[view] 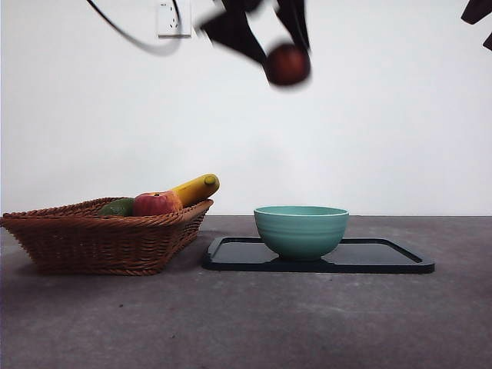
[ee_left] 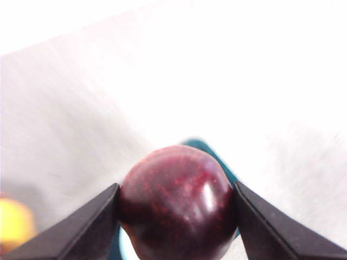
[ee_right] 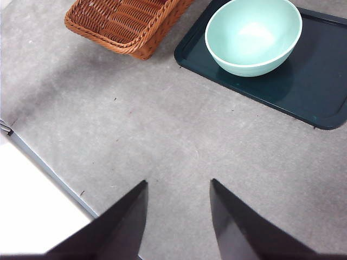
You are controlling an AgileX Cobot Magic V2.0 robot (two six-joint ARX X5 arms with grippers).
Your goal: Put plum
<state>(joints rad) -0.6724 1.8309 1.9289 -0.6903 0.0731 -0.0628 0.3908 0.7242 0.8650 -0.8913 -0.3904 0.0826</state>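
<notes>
My left gripper (view: pixel 286 54) is shut on the plum (view: pixel 287 64), a glossy dark maroon fruit, and holds it high in the air, above the pale green bowl (view: pixel 300 229). In the left wrist view the plum (ee_left: pixel 178 203) sits tight between the two black jaws, with a sliver of the bowl (ee_left: pixel 201 145) behind it. My right gripper (ee_right: pixel 178 208) is open and empty above bare table; in the front view it shows only as a black tip (view: pixel 478 15) at the top right corner.
The bowl stands on a black tray (view: pixel 384 257), which the right wrist view also shows (ee_right: pixel 320 81). A wicker basket (view: pixel 100 238) at the left holds a red apple (view: pixel 156 204), a banana (view: pixel 197 187) and a green fruit (view: pixel 117 207).
</notes>
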